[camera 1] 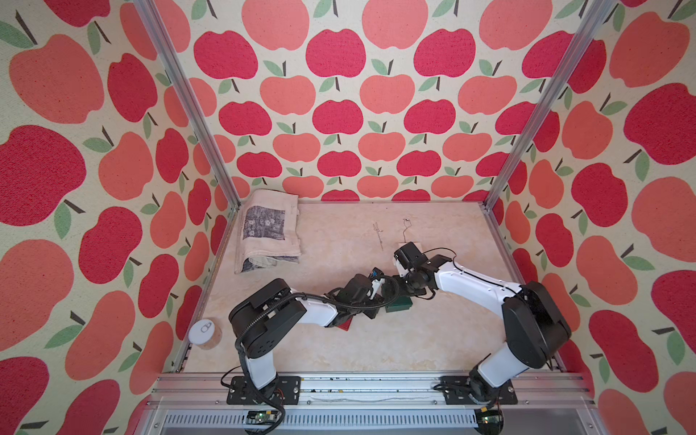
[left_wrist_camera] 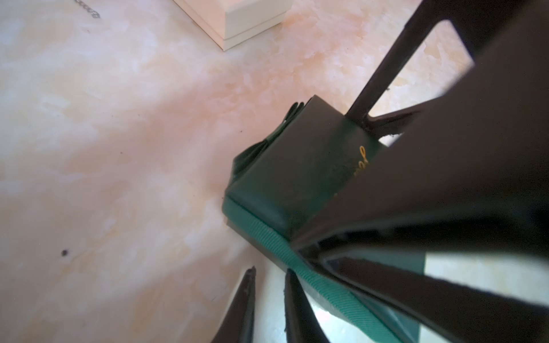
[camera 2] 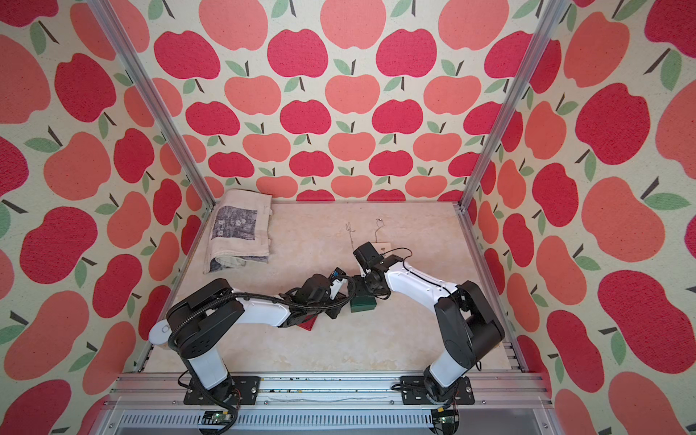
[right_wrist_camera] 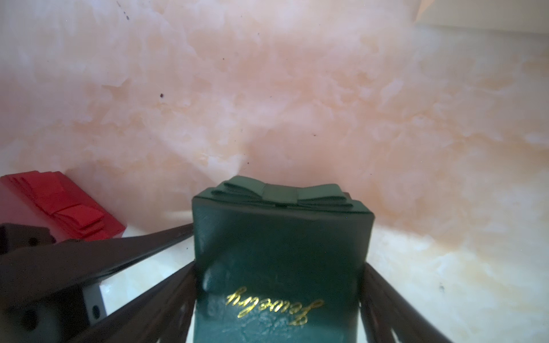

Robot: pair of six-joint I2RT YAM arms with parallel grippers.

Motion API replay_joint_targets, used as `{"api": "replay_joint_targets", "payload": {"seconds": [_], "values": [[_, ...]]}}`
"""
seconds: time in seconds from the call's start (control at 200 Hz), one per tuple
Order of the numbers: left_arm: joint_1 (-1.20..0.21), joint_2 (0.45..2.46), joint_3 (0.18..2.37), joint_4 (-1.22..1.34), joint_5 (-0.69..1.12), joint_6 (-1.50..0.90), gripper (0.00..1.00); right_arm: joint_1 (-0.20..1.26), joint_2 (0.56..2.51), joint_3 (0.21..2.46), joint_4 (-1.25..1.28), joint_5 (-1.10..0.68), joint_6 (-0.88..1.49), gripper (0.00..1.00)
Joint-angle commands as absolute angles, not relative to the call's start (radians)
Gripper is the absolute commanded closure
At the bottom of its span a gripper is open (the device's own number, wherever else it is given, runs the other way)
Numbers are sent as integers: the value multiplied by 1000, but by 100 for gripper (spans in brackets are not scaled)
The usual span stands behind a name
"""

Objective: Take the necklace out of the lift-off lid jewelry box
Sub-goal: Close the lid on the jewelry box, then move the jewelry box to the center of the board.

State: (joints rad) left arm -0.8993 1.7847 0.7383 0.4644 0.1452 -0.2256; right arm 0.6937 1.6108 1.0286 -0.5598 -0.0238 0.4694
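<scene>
A dark green jewelry box [right_wrist_camera: 279, 237] with a bow and gold "Jewelry" lettering stands mid-table, its lift-off lid on; it shows in both top views [camera 1: 397, 306] [camera 2: 363, 304]. My right gripper [right_wrist_camera: 279, 267] comes down over it, its fingers [right_wrist_camera: 184, 285] open at two opposite sides of the lid. My left gripper [left_wrist_camera: 269, 270] hovers just beside the box [left_wrist_camera: 297, 166], its fingertips a narrow gap apart with only table between them. The necklace is hidden inside the box.
A red bow box [right_wrist_camera: 59, 205] lies near the green one, partly under my left arm [camera 1: 344, 324]. A white box [left_wrist_camera: 252, 17] and two thin silver chains [camera 1: 377, 235] [camera 1: 406, 228] lie farther back. A folded towel [camera 1: 269, 229] sits back left and a white-lidded jar [camera 1: 205, 333] front left.
</scene>
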Motion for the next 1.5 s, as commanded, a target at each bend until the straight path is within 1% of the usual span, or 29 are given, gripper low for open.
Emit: {"api": "replay_joint_targets", "payload": {"seconds": [0.0, 0.18, 0.485, 0.72, 0.981, 1.496], "values": [[-910, 1796, 733, 488, 159, -225, 79, 707, 1631, 1045, -562, -27, 479, 14], [-910, 1797, 735, 483, 152, -224, 79, 707, 1631, 1045, -560, -23, 479, 12], [-908, 1801, 728, 487, 136, -225, 79, 707, 1637, 1023, -517, -60, 489, 12], [-893, 1760, 702, 476, 117, -215, 80, 701, 1584, 993, -491, -67, 503, 6], [-869, 1702, 668, 472, 107, -207, 78, 690, 1550, 973, -490, -51, 511, 6], [-855, 1544, 624, 415, 60, -172, 77, 686, 1621, 937, -477, -9, 503, 16]]}}
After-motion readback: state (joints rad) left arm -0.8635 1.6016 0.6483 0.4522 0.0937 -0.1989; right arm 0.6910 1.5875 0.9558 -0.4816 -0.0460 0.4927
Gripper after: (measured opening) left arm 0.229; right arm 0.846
